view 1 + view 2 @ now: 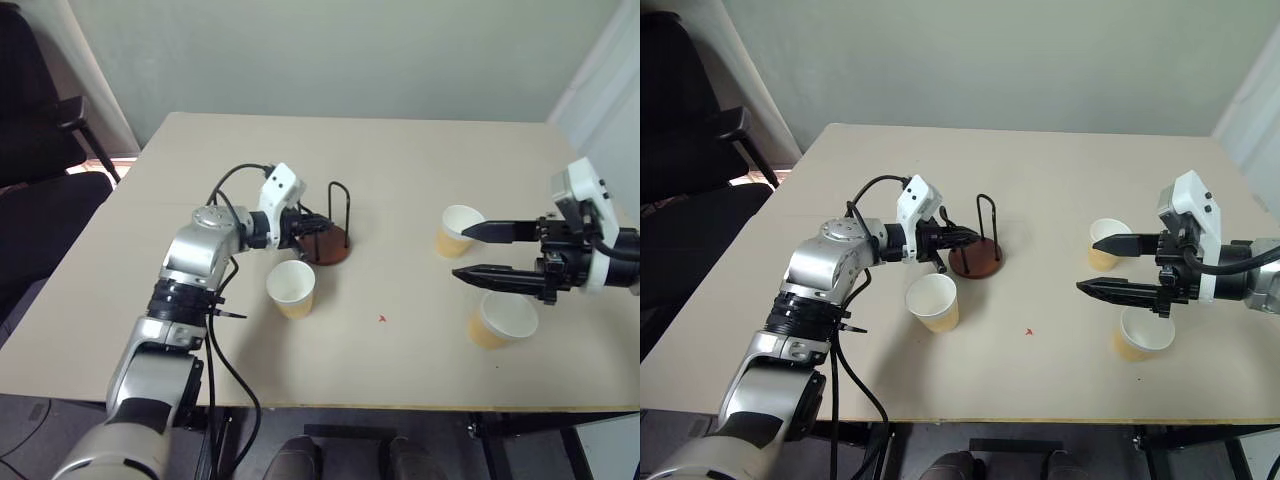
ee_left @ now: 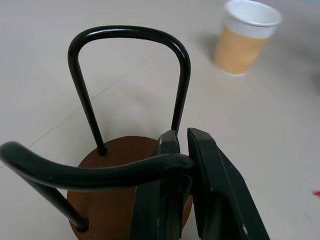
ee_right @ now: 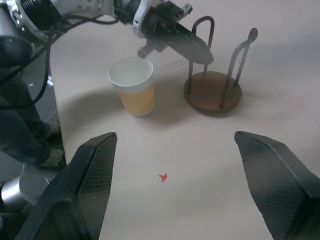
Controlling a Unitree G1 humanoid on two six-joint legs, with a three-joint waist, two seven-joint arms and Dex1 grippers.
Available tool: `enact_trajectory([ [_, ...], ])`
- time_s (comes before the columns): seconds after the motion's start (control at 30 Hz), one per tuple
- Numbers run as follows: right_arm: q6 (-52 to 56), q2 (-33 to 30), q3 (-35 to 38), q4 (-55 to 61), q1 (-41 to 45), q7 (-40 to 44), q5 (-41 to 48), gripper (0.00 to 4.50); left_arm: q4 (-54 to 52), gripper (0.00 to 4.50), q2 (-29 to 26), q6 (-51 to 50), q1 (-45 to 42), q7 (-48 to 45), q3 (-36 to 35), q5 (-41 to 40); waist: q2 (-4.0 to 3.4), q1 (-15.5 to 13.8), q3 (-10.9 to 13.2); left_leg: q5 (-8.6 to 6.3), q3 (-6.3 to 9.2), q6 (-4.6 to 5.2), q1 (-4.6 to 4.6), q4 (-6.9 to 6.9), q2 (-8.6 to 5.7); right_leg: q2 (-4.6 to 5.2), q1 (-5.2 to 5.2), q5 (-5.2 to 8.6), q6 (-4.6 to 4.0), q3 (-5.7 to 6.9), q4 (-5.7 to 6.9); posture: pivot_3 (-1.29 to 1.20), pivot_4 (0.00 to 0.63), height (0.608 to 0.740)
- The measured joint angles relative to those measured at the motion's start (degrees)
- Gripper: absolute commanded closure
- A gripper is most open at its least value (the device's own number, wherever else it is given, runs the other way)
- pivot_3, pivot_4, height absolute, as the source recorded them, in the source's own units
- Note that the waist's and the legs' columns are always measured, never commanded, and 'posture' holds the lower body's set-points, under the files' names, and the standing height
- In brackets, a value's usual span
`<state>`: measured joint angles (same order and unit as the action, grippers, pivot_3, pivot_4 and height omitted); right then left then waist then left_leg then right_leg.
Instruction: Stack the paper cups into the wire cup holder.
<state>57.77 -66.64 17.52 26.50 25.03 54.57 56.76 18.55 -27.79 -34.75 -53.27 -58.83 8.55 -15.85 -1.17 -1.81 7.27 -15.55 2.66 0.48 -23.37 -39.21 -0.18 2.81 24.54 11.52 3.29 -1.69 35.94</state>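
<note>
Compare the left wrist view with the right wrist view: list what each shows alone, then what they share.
Left wrist alone: the left gripper's fingers shut on a wire loop of the holder, seen close.
Right wrist alone: the right gripper open, a red mark, the left arm.
Shared: the holder, a cup, the table.

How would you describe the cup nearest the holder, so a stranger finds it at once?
On the table, find the wire holder that the left gripper is shut on. The cup stands upright, just beside it toward the robot. The other two cups stand far off by the right gripper.
</note>
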Motion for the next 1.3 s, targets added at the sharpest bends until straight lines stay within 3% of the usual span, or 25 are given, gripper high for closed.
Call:
enact_trajectory([
  [0.37,6.0,-6.3,12.0,3.7,-5.8,1.6,4.1,0.58,-2.0,4.46,6.3,2.2,-6.1,-16.2,9.5,-1.3,0.00,-0.2,0.0,-0.05,-0.11,0.08,-0.05,0.01,-0.05,0.13,0.00,0.04,0.17,-0.01,0.01,0.00,0.150,0.740],
  [0.57,9.1,-7.5,17.8,6.3,-6.6,0.5,6.9,0.58,-3.3,4.46,8.4,5.2,-2.1,-17.1,14.3,0.8,-0.01,-0.2,0.0,-0.05,-0.13,0.08,0.00,0.00,-0.05,0.13,-0.01,0.05,0.26,-0.02,0.05,0.00,0.150,0.740],
  [0.83,10.1,-8.0,18.9,7.4,-7.4,-0.7,8.2,0.58,-4.1,4.46,9.2,14.9,3.1,-14.6,16.4,5.2,-0.04,-0.2,-0.1,-0.13,-0.09,0.34,0.49,-0.22,-0.10,0.14,-0.70,0.07,0.43,-0.04,-0.04,0.00,0.150,0.740],
  [1.03,8.5,-8.5,17.2,7.0,-7.4,-0.6,7.8,0.58,-4.3,2.46,8.5,13.4,7.1,-13.2,19.2,8.7,-0.08,0.1,-0.1,-0.25,-0.14,0.58,0.33,-0.76,-0.12,0.14,-0.72,0.11,0.49,-0.12,-0.02,0.00,0.150,0.740],
  [1.2,5.2,-8.8,14.4,5.1,-7.0,0.2,5.5,0.58,-3.9,0.75,8.7,12.0,1.8,-10.5,15.7,8.6,-0.11,0.0,-0.1,-0.24,-0.15,0.62,0.24,-0.80,-0.13,0.16,-0.70,0.07,0.53,-0.12,-0.02,0.00,0.150,0.740],
  [1.3,3.8,-8.8,13.0,4.5,-6.7,0.7,4.3,0.58,-3.9,0.75,9.4,10.2,-0.2,-9.5,13.3,7.6,-0.12,0.1,-0.1,-0.33,-0.18,0.65,0.24,-0.77,-0.14,0.17,-0.68,0.07,0.54,-0.12,-0.01,0.00,0.150,0.740],
])
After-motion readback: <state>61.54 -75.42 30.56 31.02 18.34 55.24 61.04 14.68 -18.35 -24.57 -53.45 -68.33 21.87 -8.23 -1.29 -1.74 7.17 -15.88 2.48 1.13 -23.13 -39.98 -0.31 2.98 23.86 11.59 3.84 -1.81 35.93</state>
